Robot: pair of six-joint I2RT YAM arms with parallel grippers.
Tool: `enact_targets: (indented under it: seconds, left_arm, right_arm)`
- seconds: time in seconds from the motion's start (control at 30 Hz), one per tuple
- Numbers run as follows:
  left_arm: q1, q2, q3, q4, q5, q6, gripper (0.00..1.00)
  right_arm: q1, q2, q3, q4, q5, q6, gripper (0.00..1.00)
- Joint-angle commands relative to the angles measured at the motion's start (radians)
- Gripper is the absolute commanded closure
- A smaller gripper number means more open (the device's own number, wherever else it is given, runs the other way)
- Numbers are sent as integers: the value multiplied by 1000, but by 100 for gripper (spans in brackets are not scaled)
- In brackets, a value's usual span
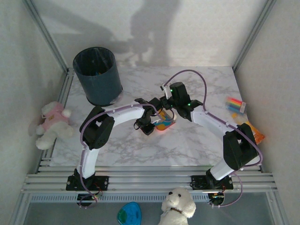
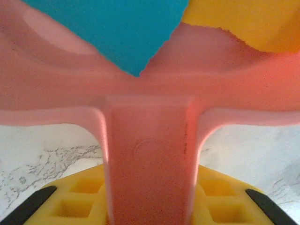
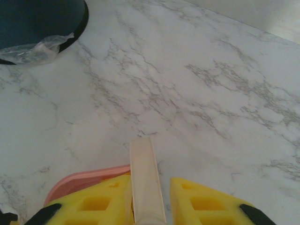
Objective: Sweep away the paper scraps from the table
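White fluffy plush dog sits nearest, below the ribbed metal rail frame, with a blue-green rounded object just beside it, toward the left arm's side. Both arm bases are bolted to that frame. Beyond it spreads the white, grey-veined marble table.

The two arms bend inward and meet near the table's middle. There the left gripper is clamped on the flat handle of a pink plastic dustpan, one yellow finger on each side. The paper scraps lie in the pan: the left wrist view shows a teal-blue piece and an orange-yellow piece on its floor, and from above the pan's contents read as orange and blue patches.

The right gripper, just beside the pan, has its jaws pressed together on a pale cream flat stick that points out over bare marble. The pan's pink rim lies by its left finger.

Farther right, multicoloured striped packets and an orange packet lie near the table's edge. Off the left edge rests a pink-and-white plush bear.

Farthest, at the far left corner, stands a dark blue-grey round bin, with crumpled clear plastic film at its base.
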Motion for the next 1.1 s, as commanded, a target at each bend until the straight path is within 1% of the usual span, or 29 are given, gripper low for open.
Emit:
enact_targets:
  seconds: [0.0, 0.13, 0.23, 0.37, 0.47, 0.63, 0.73, 1.07]
  left_arm:
    - [-7, -12, 15, -62, -40, 18, 100]
    - [-7, -24, 15, -44, -50, 15, 100]
    - [-1, -35, 14, -29, -59, 8, 100]
    - [7, -54, 11, -1, -63, -1, 100]
    - [13, -74, 9, 24, -72, -8, 100]
    - [26, -105, 13, 67, -99, -22, 100]
    - [40, -128, 21, 87, -92, -33, 100]
    - [108, -189, 85, 114, -20, -74, 100]
  right_arm:
    - [-4, -45, -14, 1, 91, 39, 100]
    - [-7, -79, -36, 35, 125, 74, 100]
    - [-17, -104, -49, 44, 180, 110, 100]
    - [-46, -145, -86, 59, 266, 156, 100]
    - [-77, -183, -120, 59, 292, 196, 100]
    - [-117, -225, -158, 46, 291, 218, 100]
    - [-132, -246, -178, 33, 300, 230, 100]
    - [-148, -277, -221, 18, 289, 253, 100]
